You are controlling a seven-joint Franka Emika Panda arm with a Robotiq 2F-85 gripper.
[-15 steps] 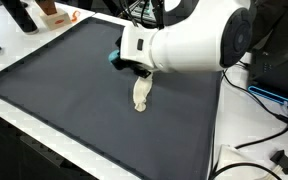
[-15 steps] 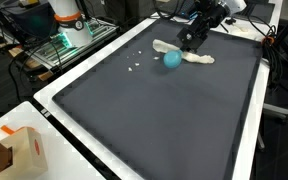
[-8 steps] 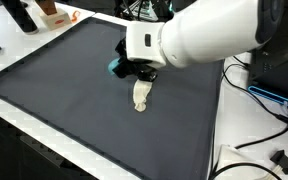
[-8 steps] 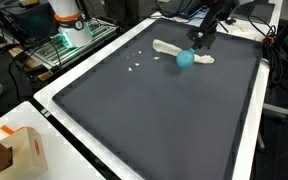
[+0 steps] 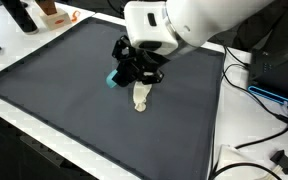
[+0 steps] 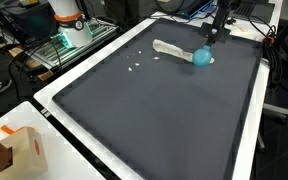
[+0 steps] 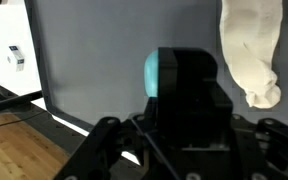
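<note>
A teal round, flat-sided tool hangs just above the dark grey mat (image 5: 64, 90) (image 6: 154, 110), and my gripper (image 5: 132, 72) (image 6: 212, 42) is shut on it. In the wrist view only the tool's left edge (image 7: 152, 72) shows, behind the black fingers (image 7: 189, 80); my gripper (image 7: 174, 75) hides the rest. A strip of white dough (image 5: 141, 96) (image 6: 170, 47) (image 7: 252, 50) lies flat on the mat right beside the tool. I cannot tell whether tool and dough touch.
Small white bits (image 6: 134, 66) lie on the mat. A cardboard box (image 6: 14, 150) sits off its near corner. A dark bottle (image 5: 20, 14) stands at the far corner, and cables (image 5: 254, 95) run along the white table edge (image 5: 229, 120).
The arm has swung and risen, carrying the teal tool along the dough's side. The dough has stayed where it was.
</note>
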